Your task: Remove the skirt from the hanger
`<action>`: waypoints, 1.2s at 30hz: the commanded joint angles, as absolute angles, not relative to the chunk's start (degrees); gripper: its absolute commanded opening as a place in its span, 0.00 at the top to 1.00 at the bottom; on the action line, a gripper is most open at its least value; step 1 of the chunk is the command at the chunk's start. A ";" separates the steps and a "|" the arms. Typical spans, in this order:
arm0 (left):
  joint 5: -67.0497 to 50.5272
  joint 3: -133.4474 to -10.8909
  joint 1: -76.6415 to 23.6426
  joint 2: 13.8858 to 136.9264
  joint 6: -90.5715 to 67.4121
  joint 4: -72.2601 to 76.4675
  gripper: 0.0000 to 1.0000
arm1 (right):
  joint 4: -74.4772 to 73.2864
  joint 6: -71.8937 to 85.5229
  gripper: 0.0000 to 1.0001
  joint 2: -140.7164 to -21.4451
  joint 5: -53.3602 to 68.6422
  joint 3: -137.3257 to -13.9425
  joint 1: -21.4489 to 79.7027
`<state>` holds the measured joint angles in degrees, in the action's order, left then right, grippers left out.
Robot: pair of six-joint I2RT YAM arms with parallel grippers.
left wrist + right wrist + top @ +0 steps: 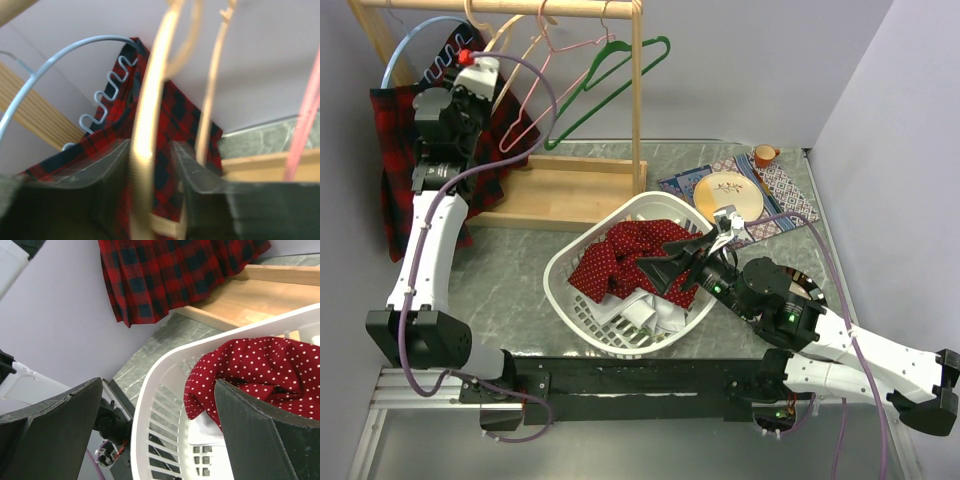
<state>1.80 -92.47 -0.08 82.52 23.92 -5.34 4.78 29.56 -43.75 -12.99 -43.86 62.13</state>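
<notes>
Plaid skirt hangs far left; L gripper half-open astride tan hanger, no grip; R gripper wide, empty, prob parked by basket for drop.

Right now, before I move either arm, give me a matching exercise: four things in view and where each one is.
1 skirt
2 dotted cloth
3 plate
4 green hanger

A in the basket
B on the patterned mat
C bare on the rail
D hanging from the wire hanger

Pairs: 1-D, 2-A, 3-B, 4-C
</notes>
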 commanded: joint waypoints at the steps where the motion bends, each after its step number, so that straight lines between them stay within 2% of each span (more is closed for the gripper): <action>1: 1.05 -90.35 -1.23 77.53 22.86 -2.28 0.22 | 7.56 31.20 0.00 -42.72 -12.31 -44.12 62.49; 3: 0.62 -90.44 -1.23 75.77 21.10 -4.47 0.03 | 7.82 31.38 0.00 -42.19 -11.52 -44.03 62.58; 4: 0.44 -90.53 -1.23 75.15 20.40 -5.44 0.01 | 8.00 31.38 0.00 -42.01 -11.25 -44.03 62.58; 10: 1.40 -93.51 -1.23 71.54 13.72 -13.16 0.03 | 7.38 31.55 0.00 -41.22 -10.64 -43.77 62.58; 19: 13.36 -102.65 1.30 73.39 5.20 -21.52 0.03 | 6.33 31.90 0.00 -39.90 -9.58 -43.51 62.58; 23: 8.89 -109.58 6.84 76.45 -2.61 -26.88 0.03 | 6.15 31.73 0.00 -38.85 -9.49 -42.72 62.67; 28: 7.39 -109.07 15.45 77.87 -9.92 -23.56 0.03 | 5.63 31.38 0.00 -38.41 -8.79 -42.89 62.67; 32: -6.56 -112.58 23.28 81.64 -13.97 -26.71 0.03 | 4.57 30.33 0.00 -38.93 -8.53 -43.68 62.58; 36: -10.11 -111.45 26.54 83.23 -13.63 -25.85 0.03 | 4.13 29.62 0.00 -39.29 -8.61 -44.03 62.58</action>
